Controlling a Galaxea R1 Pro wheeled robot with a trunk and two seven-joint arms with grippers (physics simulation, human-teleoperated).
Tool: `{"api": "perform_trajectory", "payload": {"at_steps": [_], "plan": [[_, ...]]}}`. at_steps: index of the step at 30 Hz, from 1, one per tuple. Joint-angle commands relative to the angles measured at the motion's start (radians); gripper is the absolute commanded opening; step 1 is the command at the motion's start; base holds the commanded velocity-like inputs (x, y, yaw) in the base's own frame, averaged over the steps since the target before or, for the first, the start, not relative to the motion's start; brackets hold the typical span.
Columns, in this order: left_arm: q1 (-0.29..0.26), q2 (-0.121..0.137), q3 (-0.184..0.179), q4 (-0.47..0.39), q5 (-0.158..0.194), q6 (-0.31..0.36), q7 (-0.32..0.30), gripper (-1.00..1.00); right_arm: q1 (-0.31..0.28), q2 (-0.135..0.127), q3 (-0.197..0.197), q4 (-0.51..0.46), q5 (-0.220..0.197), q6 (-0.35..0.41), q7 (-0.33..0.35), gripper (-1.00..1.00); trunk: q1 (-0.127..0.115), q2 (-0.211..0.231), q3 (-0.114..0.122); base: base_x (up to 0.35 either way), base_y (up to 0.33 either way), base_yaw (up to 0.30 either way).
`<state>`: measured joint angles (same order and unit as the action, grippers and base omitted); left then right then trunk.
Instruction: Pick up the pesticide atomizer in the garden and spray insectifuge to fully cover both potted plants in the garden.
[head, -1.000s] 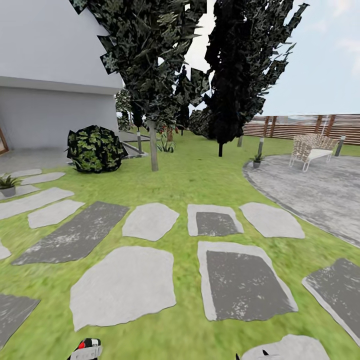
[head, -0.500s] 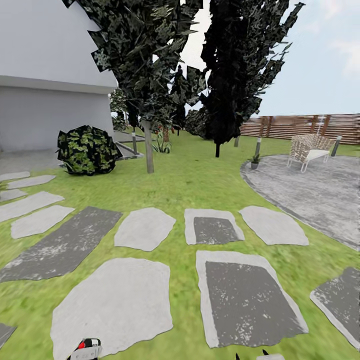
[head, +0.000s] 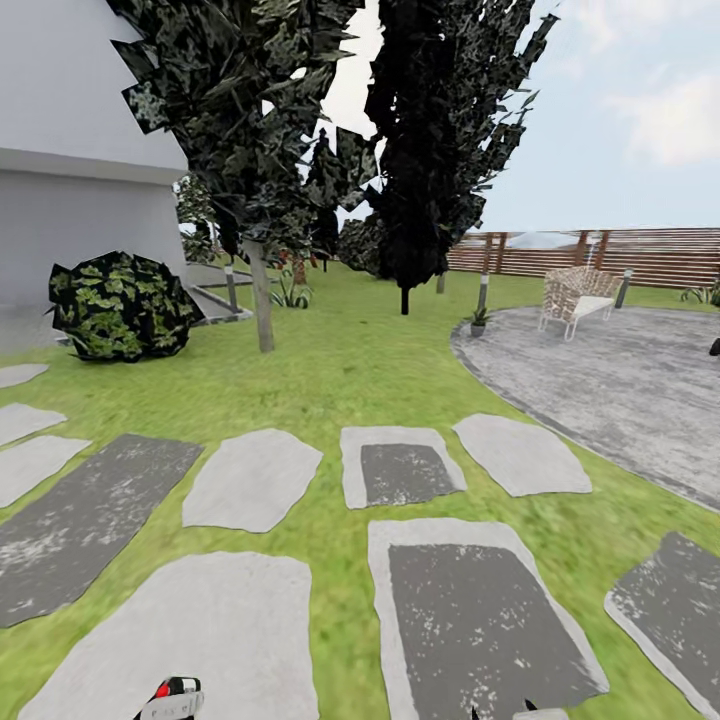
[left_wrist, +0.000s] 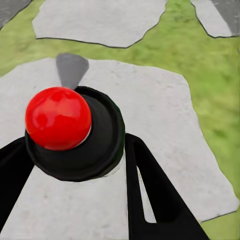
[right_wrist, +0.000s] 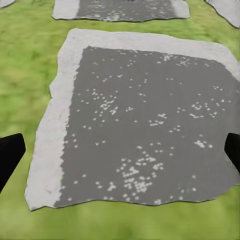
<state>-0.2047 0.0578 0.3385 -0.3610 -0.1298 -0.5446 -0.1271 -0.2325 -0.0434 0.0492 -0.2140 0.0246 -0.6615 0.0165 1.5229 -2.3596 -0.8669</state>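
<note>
Pesticide atomizer (left_wrist: 75, 132), red knob uppermost, sits clamped between the fingers of our left hand (left_wrist: 75, 165), while a potted plant (head: 478, 322) stands well ahead at the paved patch (head: 620, 380) edge, and our right hand (right_wrist: 120, 155) hangs wide and empty.

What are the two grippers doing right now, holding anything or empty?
Left gripper: shut on the pesticide atomizer.
Right gripper: open, empty, above a stepping stone.

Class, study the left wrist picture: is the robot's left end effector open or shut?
Shut on the pesticide atomizer: the black fingers of the left end effector press against both sides of its dark, red-tipped body.
</note>
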Motion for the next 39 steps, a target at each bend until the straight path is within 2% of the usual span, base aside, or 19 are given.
{"api": "perform_trajectory", "payload": {"at_steps": [1, 27, 39], "plan": [[-0.001, -0.001, 0.008, 0.000, -0.010, -0.003, -0.005, -1.00, -0.001, -0.001, 0.005, 0.001, 0.000, -0.003, -0.001, 1.00, 0.000, 0.000, -0.001, 0.338, 0.000, -0.018], [-0.001, -0.001, 0.007, 0.000, -0.013, -0.004, -0.005, -1.00, -0.001, 0.000, 0.005, 0.001, 0.000, -0.003, -0.001, 1.00, 0.000, 0.000, -0.001, 0.339, -0.001, -0.001], [-0.001, -0.001, 0.007, 0.001, -0.013, -0.003, -0.005, -1.00, -0.001, 0.000, 0.005, 0.001, 0.000, -0.003, -0.001, 1.00, 0.000, 0.000, -0.001, 0.305, -0.120, 0.000]]}}
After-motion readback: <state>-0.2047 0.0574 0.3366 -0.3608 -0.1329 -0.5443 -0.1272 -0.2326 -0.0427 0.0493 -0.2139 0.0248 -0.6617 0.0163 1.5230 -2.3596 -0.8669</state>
